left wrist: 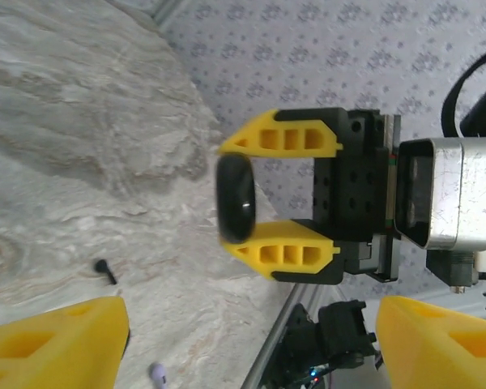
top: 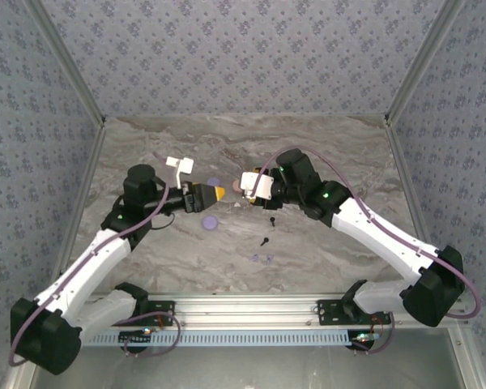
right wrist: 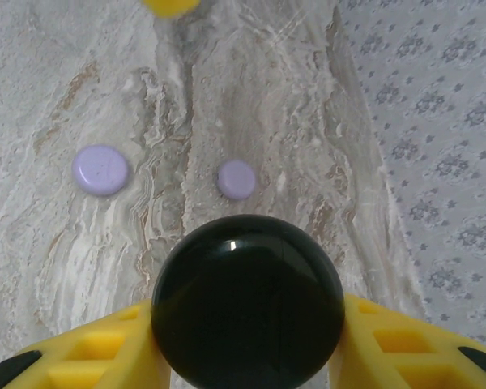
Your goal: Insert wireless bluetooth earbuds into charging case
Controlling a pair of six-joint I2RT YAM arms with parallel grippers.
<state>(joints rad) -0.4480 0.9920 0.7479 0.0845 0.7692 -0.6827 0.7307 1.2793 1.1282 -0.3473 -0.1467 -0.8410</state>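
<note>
**Right gripper clamps a black case; left gripper spread and empty**

From above, the left gripper [top: 214,194] is mostly hidden under its own wrist, with only an orange-yellow tip showing. In its wrist view its fingers [left wrist: 57,344] are cut off by the lower edge. They are two ribbed yellow plastic wedges standing far apart with nothing between them.

Just to its right and facing it, the right gripper [left wrist: 227,197] pinches a black case [left wrist: 236,198] edge-on between two ribbed yellow fingers. The case is glossy and rounded. From the right wrist it reads as a smooth dome with a small highlight, and it blocks the bench directly ahead of the fingers. I cannot tell whether it is closed.

Beyond the right gripper, a larger lilac disc [right wrist: 101,169] and a smaller lilac disc [right wrist: 236,179] lie flat and apart on the marbled grey bench [right wrist: 292,97].

A black earbud [left wrist: 105,271], tiny and stemmed, lies on the bench on the right gripper's near side. From above, a second black earbud shows near it. A lilac earbud [left wrist: 158,374], close to the frame edge, lies nearer the arm bases, clear of both grippers.
</note>
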